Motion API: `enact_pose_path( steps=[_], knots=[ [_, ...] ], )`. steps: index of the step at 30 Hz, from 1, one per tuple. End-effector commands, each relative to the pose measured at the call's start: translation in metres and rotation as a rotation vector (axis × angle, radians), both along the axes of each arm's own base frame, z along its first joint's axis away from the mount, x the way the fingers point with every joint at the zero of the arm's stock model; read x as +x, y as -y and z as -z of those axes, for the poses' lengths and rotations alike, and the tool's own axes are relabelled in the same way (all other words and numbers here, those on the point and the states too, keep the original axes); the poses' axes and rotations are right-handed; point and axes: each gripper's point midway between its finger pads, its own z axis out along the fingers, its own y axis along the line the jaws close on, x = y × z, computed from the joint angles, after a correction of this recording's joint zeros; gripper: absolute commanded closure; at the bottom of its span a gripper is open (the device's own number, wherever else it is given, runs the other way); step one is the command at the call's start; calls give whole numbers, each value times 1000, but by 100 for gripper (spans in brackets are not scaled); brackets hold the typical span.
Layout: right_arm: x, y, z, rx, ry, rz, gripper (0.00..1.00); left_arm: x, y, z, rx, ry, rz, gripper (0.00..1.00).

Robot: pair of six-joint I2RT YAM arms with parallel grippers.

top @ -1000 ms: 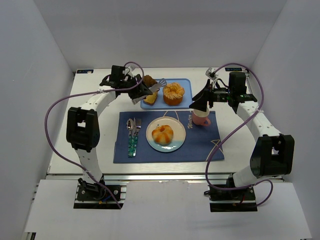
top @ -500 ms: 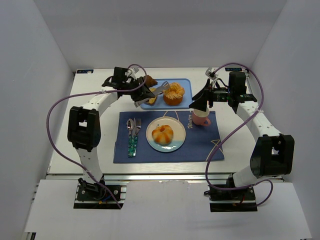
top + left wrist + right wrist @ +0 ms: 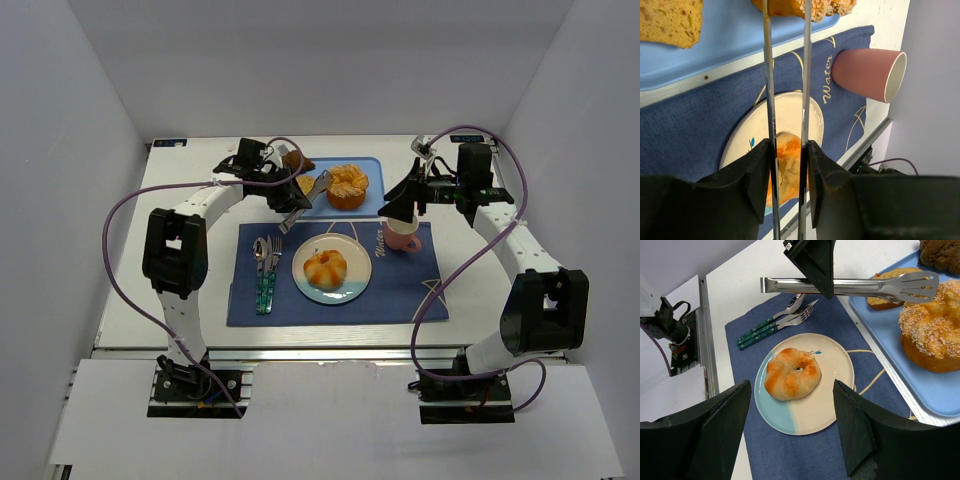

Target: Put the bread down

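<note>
Tongs [image 3: 805,75] over bread [image 3: 788,167] on tray [image 3: 747,137]

White booth, white surface [image 3: 170,260], flat diffuse light.
Plain back wall [image 3: 320,60] beyond the left fingers [image 3: 755,180] and right fingers [image 3: 855,430]; left wall [image 3: 60,200] and right wall [image 3: 590,150] outboard of each. Aluminium rail [image 3: 320,352] along the surface's near edge, behind the fingers; white panel [image 3: 320,420] nearer still. Shadows soft.

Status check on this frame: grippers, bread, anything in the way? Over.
Left gripper shut on tongs, tongs empty. Right gripper open, holding nothing. Bread roll sits on plate. Pink cup beside plate, apart from it.
</note>
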Motion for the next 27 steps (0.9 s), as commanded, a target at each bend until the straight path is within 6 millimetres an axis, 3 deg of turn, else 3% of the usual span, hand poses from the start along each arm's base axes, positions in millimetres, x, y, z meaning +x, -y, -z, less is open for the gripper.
enact_pose_path(
  steps=[1, 7, 12, 16, 27],
  knots=[
    [-4, 1, -14, 20, 49, -15, 28, 5, 1, -26, -9, 74, 13, 67],
    [-5, 1, -13, 18, 48, -14, 28, 13, 4, -58, -54, 157, -8, 82],
    [-5, 2, -14, 17, 51, -13, 28, 17, 6, -101, -175, 242, -15, 93],
    [-6, 2, -14, 18, 49, -14, 28, 13, 3, -115, -227, 240, -22, 100],
    [-6, 3, -16, 17, 52, -11, 28, -19, -9, -124, -286, 218, 15, 100]
  ],
)
